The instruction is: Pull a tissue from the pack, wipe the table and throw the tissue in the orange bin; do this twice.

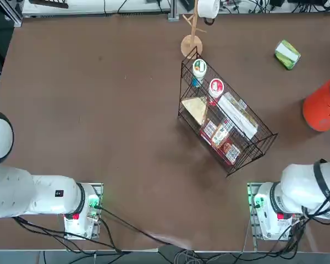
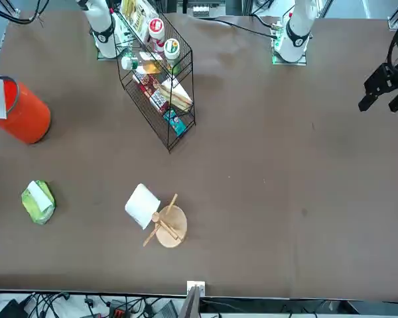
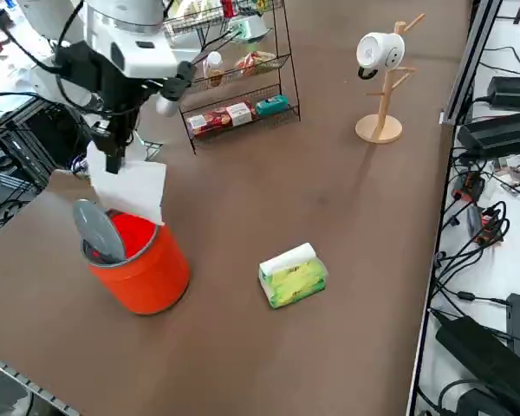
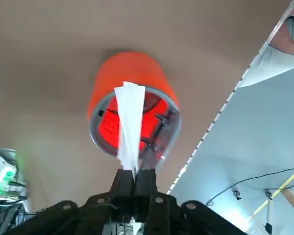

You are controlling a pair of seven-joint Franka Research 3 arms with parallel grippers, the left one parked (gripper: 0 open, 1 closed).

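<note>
bin: the orange bin stands at the table right edge | hold: my right pincer hangs above it, clamped on a tissue, ready to drop in | pack: the pack lies beside the bin

We see even, bright overhead light on the bench, soft faint shadows beside the wire basket, no glare.
</note>
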